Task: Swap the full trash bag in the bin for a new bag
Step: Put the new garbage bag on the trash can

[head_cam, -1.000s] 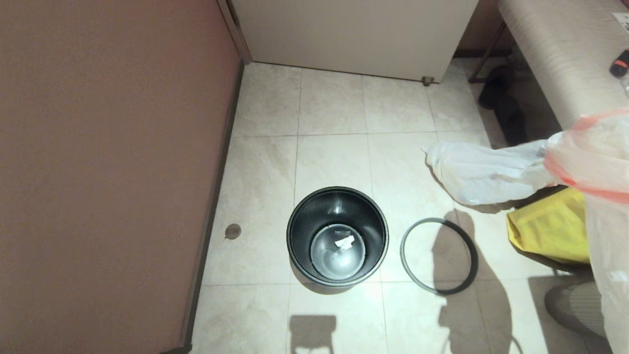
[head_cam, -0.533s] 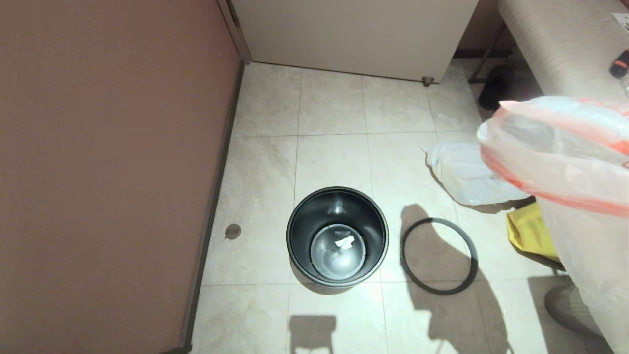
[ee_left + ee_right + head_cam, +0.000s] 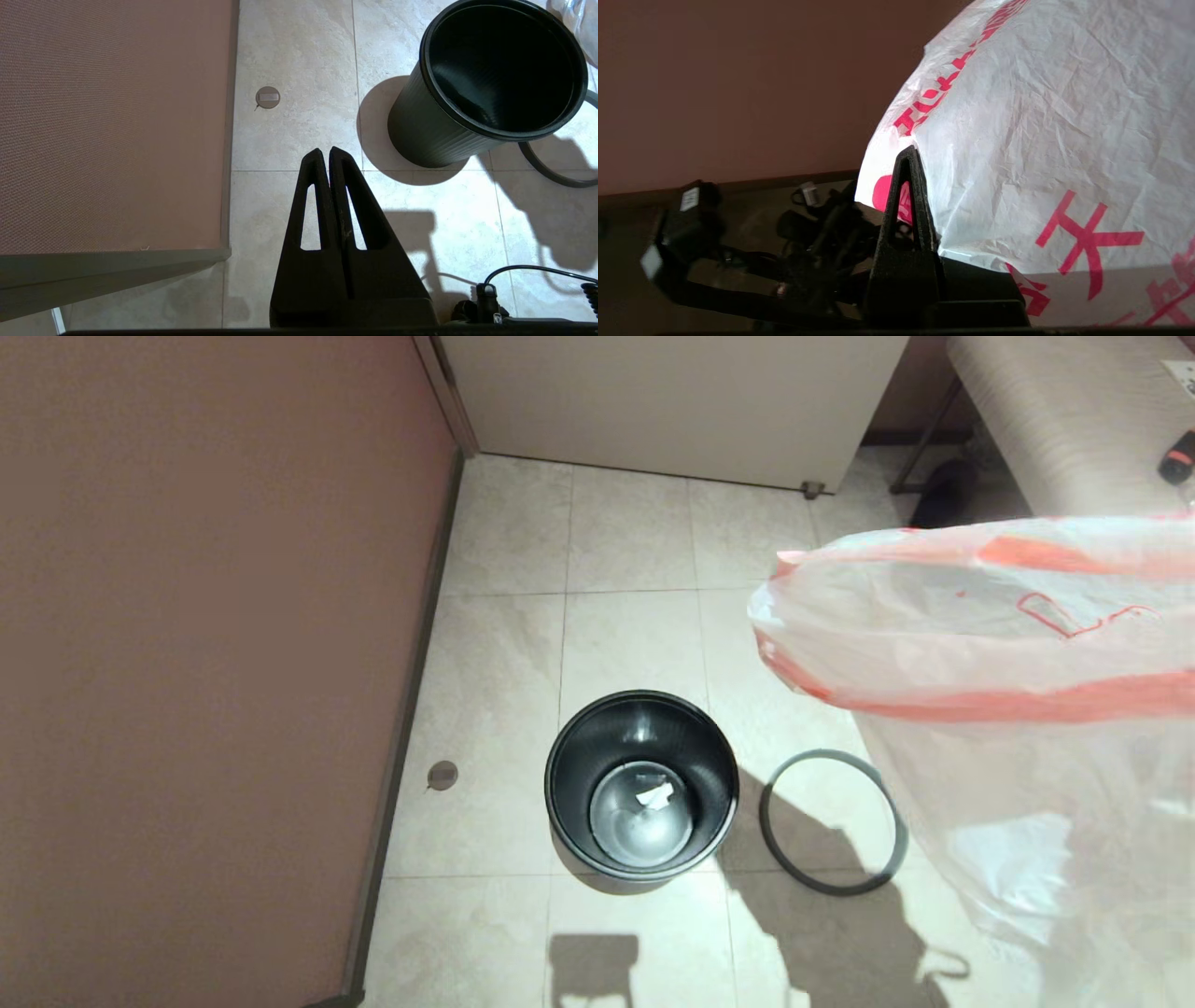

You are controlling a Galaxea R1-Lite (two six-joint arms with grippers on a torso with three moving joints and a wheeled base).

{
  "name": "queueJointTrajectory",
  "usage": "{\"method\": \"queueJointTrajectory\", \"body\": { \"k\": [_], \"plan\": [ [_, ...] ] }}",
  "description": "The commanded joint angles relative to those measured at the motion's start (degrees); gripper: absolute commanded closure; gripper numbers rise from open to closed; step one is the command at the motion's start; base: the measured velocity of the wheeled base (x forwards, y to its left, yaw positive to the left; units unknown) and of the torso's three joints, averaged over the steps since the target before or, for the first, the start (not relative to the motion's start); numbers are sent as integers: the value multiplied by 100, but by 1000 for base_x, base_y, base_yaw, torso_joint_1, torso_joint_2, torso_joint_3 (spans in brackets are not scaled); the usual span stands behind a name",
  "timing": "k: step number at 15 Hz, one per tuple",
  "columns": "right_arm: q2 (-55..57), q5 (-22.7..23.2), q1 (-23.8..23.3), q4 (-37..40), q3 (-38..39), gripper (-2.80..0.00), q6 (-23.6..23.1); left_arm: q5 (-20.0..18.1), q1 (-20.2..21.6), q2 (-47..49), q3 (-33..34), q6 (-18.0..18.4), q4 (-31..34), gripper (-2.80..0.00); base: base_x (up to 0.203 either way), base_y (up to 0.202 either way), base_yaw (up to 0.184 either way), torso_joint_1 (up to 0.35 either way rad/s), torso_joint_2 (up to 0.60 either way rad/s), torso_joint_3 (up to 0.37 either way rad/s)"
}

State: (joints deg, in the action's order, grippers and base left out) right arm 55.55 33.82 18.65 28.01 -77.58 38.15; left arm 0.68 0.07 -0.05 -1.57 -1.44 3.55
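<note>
1. Bin (image 3: 641,784) stands upright on the floor tiles (image 3: 635,532), unlined, a white scrap at its bottom.
2. Hoop (image 3: 832,821) lies flat just right of the bin.
3. New bag (image 3: 980,644) hangs right of the bin, above the hoop.
4. Right gripper (image 3: 909,156): jaws clenched, seemingly on the new bag.
5. Left gripper (image 3: 325,154): jaws clenched, empty, near the bin.

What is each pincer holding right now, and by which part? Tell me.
The right pincer is shut on the new bag, pinching its thin plastic near an orange-printed edge. The left pincer is shut and holds nothing.
</note>
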Motion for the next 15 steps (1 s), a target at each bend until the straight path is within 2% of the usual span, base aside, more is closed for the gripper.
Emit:
{"method": "queueJointTrajectory", "body": {
  "k": [1, 3, 5, 9, 12, 15],
  "plan": [
    [657, 42, 753, -526, 28, 0, 380, 2, 1, 5, -1, -5, -2, 0, 0, 0, 0, 0, 0, 0],
    [1230, 312, 1179, -1040, 66, 0, 481, 4, 1, 5, -1, -5, 5, 0, 0, 0, 0, 0, 0, 0],
    [1602, 930, 1543, -1715, 339, 0, 428, 2, 1, 5, -1, -5, 5, 0, 0, 0, 0, 0, 0, 0],
    [2396, 2060, 1632, -2828, 780, 0, 339, 11, 1, 5, -1, -5, -2, 0, 0, 0, 0, 0, 0, 0],
    [3159, 2284, 1626, -3455, 850, 0, 480, 3, 1, 5, -1, -4, -1, 0, 0, 0, 0, 0, 0, 0],
    [3689, 2500, 1674, -4985, 1267, 0, 801, 8, 1, 5, -1, -5, 3, 0, 0, 0, 0, 0, 0, 0]
  ]
}}
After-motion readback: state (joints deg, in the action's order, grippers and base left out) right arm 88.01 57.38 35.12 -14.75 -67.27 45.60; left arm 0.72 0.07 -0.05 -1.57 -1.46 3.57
